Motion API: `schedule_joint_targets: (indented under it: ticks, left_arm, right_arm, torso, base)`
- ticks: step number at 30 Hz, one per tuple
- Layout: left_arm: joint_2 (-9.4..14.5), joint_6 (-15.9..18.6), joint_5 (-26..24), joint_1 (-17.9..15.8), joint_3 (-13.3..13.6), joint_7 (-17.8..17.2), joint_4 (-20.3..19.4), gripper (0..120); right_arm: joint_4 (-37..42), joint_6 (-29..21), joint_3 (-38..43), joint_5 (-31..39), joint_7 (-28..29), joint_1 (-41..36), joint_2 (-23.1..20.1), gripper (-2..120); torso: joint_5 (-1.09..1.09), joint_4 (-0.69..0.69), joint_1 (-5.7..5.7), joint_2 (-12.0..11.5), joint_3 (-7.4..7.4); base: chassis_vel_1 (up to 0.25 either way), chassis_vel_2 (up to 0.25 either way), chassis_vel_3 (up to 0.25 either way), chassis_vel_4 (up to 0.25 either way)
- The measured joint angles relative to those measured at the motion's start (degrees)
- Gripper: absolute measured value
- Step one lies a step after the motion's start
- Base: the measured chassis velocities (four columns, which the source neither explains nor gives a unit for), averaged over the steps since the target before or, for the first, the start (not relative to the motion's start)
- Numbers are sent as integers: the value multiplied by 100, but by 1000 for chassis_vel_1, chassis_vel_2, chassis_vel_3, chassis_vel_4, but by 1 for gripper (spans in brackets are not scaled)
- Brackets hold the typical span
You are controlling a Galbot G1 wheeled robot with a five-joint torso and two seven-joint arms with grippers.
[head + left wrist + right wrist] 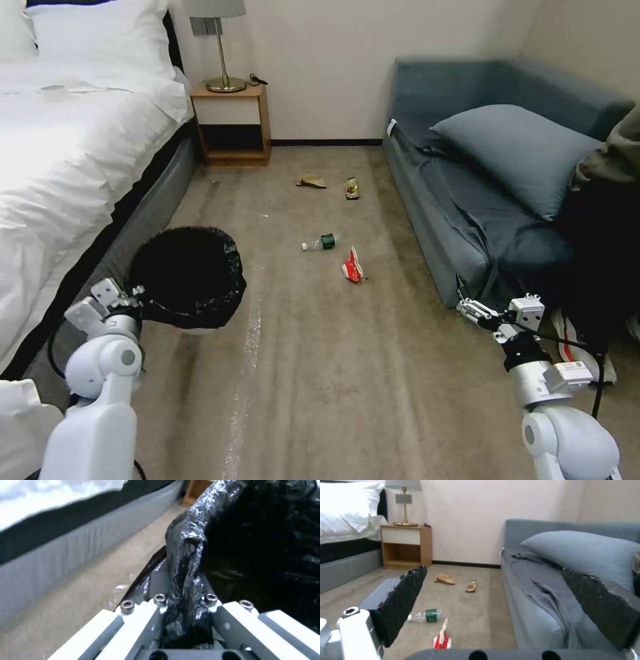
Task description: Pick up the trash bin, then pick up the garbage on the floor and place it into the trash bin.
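Currently left gripper (181, 605) clamps the black-bagged round white trash bin (188, 277) by its rim, carrying it; right gripper (493, 600) spread wide, facing floor litter.

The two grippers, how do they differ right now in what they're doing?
The left gripper is shut on the bag-covered rim of the trash bin, beside the bed; the right gripper is open and holds nothing. The left gripper sits at the bin, while the right gripper hangs near the sofa, its pads wide apart with the bottle and the red-and-white wrapper lying beyond them. Both are above the carpet.
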Motion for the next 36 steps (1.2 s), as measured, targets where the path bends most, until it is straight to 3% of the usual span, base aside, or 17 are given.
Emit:
schedule_joint_targets:
  ticks: [4, 11, 17, 19, 22, 25, 36]
  left_arm:
    - [-30, 110, 169, 130, 21, 48, -329, 3]
    - [-10, 181, 358, 194, -24, 99, -451, 3]
    - [16, 222, 510, 333, -119, 536, -467, 3]
    - [23, 313, 697, 328, -134, 787, -460, 3]
    - [23, 371, 740, 282, -133, 857, -454, 3]
    - [5, 381, 739, 229, -120, 870, -454, 3]
    - [-3, 374, 730, 178, -151, 911, -427, 3]
  right_arm:
    - [-15, 33, 0, -17, 21, 5, 3, 100]
    - [-19, 57, 30, -124, 29, -5, 4, 100]
    - [-116, 205, -58, -114, 313, 57, 31, 100]
    - [-75, -14, -171, -20, 658, 59, 17, 100]
    - [-44, -217, -305, 46, 1052, 71, -8, 100]
    - [-161, -89, -440, -23, 1314, 180, -21, 100]
    - [-295, 88, -493, 11, 923, 206, -37, 100]
  torso:
    - [0, -1, 0, 0, 0]
    - [0, 0, 0, 0, 0]
    - [0, 1, 0, 0, 0]
    - [0, 0, 0, 0, 0]
    - [-2, 0, 0, 0, 0]
    - [0, 0, 0, 0, 0]
    - [0, 0, 0, 0, 0]
  base:
    - [0, 0, 0, 0]
    - [0, 0, 0, 0]
    - [0, 0, 0, 0]
    - [0, 0, 0, 0]
    - [0, 0, 0, 0]
    - [0, 0, 0, 0]
    - [0, 0, 0, 0]
